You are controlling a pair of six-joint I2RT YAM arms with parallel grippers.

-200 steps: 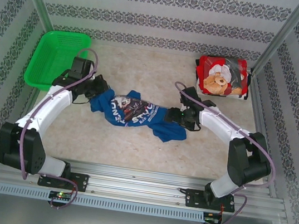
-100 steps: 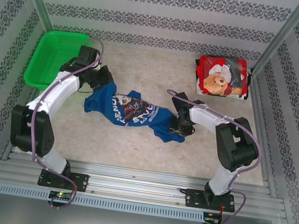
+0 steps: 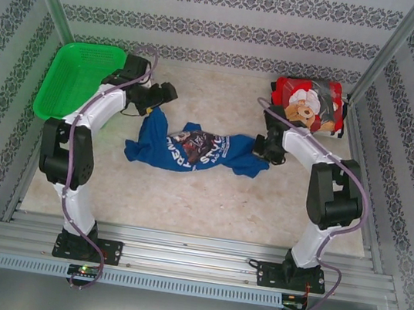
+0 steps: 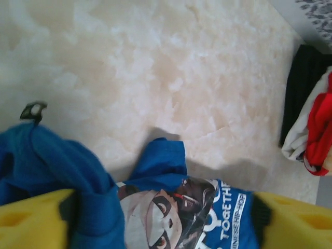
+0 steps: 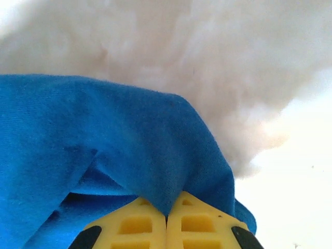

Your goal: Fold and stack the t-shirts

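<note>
Here, right gripper (image 5: 166, 210) pinches blue t-shirt (image 3: 192, 149) edge; left gripper (image 4: 166, 220), fingers spread, straddles opposite end; red t-shirt (image 3: 306, 106) folded just beyond right gripper.

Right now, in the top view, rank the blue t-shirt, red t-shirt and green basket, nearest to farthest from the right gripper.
1. blue t-shirt, mid-table, its right end clamped in the right gripper.
2. red t-shirt, far right corner.
3. green basket, far left.

The cream marbled table (image 3: 200, 201) carries a crumpled blue t-shirt (image 3: 192, 149) at its centre. A green basket (image 3: 74, 80) lies at ten o'clock, a folded red t-shirt (image 3: 308, 105) at two.
</note>
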